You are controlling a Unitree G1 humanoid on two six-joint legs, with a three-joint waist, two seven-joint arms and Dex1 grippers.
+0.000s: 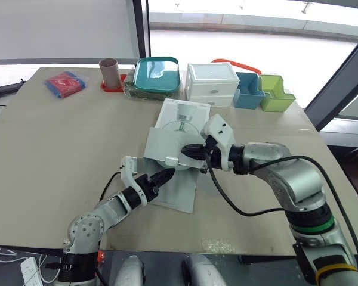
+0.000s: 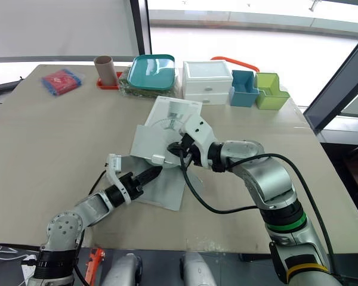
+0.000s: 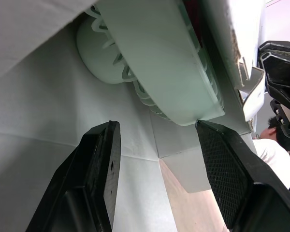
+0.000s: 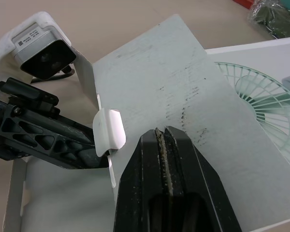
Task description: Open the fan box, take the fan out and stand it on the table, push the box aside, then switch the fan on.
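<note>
The white fan box [image 1: 180,119] lies at the middle of the table, with a fan drawing printed on it. My right gripper [image 1: 190,151] is shut with nothing between its fingers, its tips resting against the outer face of the box's raised lid flap [image 4: 183,92]. From the near left, my left gripper [image 1: 164,176] reaches under that flap, open, with its fingers [image 3: 99,169] spread either side of the box opening. The pale green fan [image 3: 154,72] lies inside the box just ahead of the left fingertips, apart from them. The box's bottom flap [image 1: 178,193] is spread flat on the table.
Along the table's far edge stand a red packet [image 1: 64,83], a brown cup [image 1: 110,71], a teal tray [image 1: 157,74], a white drawer unit [image 1: 212,83], a blue bin [image 1: 249,90] and a green bin [image 1: 275,94]. A person [image 3: 269,145] appears beyond the box.
</note>
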